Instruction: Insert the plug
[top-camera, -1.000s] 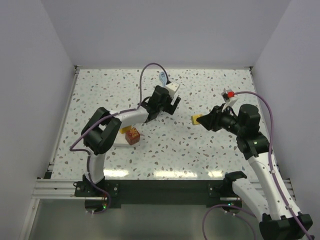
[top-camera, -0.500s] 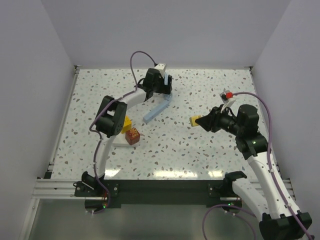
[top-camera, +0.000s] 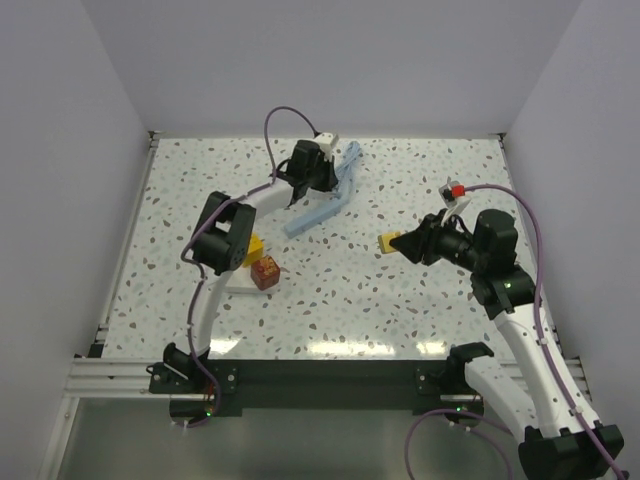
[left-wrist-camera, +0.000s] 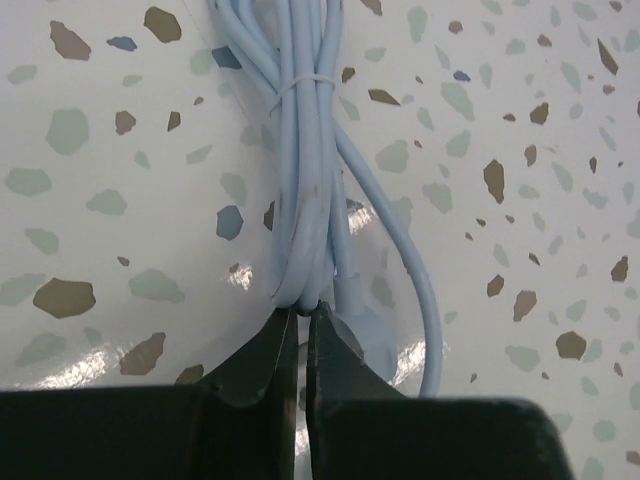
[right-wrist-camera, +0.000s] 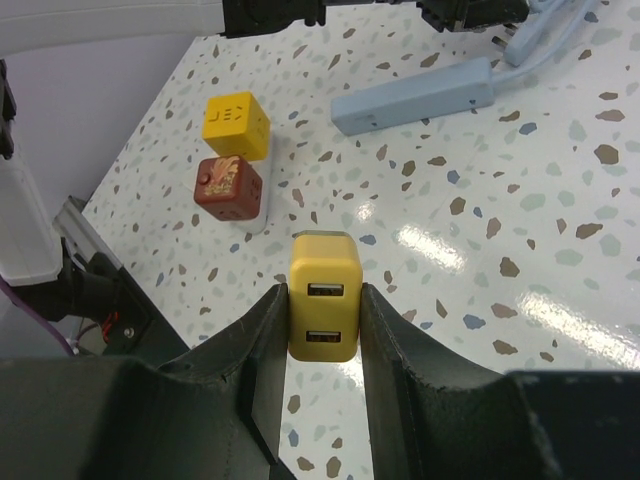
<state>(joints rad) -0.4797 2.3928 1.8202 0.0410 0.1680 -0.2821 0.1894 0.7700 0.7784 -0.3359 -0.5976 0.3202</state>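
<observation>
At far side of counter (top-camera: 420, 310), L gripper (left-wrist-camera: 303, 318) has its jaws nearly together, nipping the looped end of the pale blue cable bundle (left-wrist-camera: 305, 200). Reads as a grip, tho only the tips show. Blue power strip (right-wrist-camera: 415, 97) lies flat on the counter's far half, just beside that gripper. R gripper (right-wrist-camera: 322, 312) has its jaws clamped on the sides of the yellow plug block (right-wrist-camera: 324, 290), two USB ports facing the wrist cam. Block is held up off the counter, well apart from the strip.

Progress, as I judge it: early to mid.
- Done: plug picked up & secure.
- In hand: strip's lead gripped by L.
- Not done: nothing mated, plug & strip nowhere nr touching.
- Left: steady the strip w/ sockets reachable, bring plug across, line up, push in.

Can't see prongs or socket faces, so alignment unknown.

Pose: L arm (top-camera: 225, 235) stretched far fwd, wrist tipped down to the counter. R arm (top-camera: 510, 290) folded at elbow, forearm pointing left toward centre, gripper about level, hanging over the right half. Yellow cube (right-wrist-camera: 236, 125) & red cube (right-wrist-camera: 229, 187) on a white base (right-wrist-camera: 257, 224) sit nr L arm's elbow, not involved.
</observation>
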